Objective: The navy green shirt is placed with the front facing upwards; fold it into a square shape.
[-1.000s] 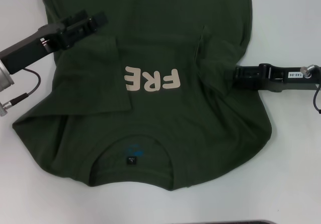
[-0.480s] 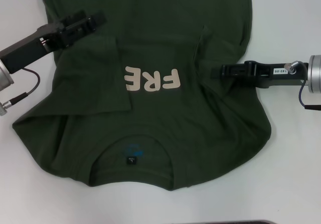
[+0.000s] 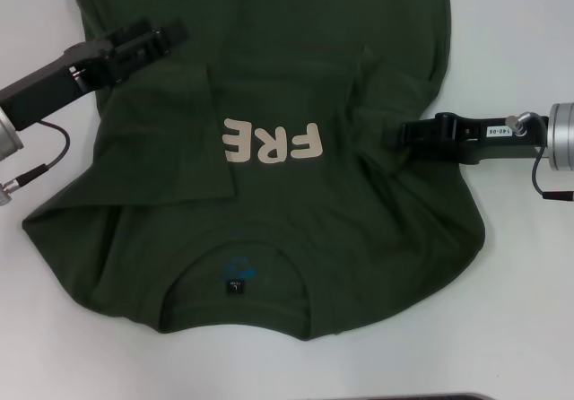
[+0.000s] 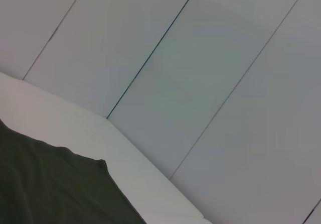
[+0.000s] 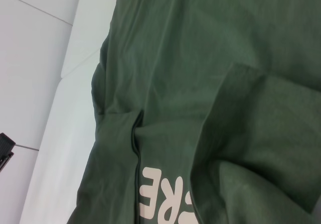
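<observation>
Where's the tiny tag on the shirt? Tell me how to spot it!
Find the big navy green shirt spread over the white table. Go to its curved neck opening at the edge nearest the robot, below the cream letters. The tag is the little black square just inside it, beside a blue mark.

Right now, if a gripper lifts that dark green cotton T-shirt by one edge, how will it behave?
The dark green cotton T-shirt would probably hang limp: it already lies in soft wrinkles. The folded-over flap covering part of the cream lettering would likely fall open. It looks light, so pushing should bunch it.
</observation>
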